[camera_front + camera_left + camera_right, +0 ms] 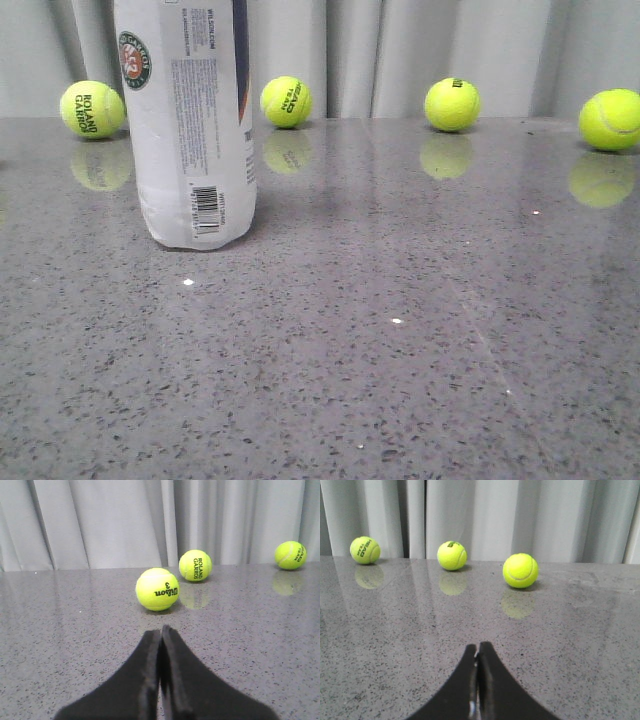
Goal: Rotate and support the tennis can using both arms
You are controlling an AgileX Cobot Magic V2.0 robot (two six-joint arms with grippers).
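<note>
The tennis can (190, 130) stands upright on the grey speckled table at the left of the front view, its white label, barcode and round logo facing the camera; its top is cut off by the frame. Neither arm shows in the front view. In the left wrist view my left gripper (161, 630) is shut with nothing between its black fingers, low over the table. My right gripper (478, 646) is likewise shut and empty in the right wrist view. The can appears in neither wrist view.
Several yellow tennis balls lie along the back by the grey curtain: a Roland Garros ball (92, 109), a Head ball (286, 101), another (452, 104) and one at far right (610, 119). A Wilson ball (157, 589) lies ahead of the left gripper.
</note>
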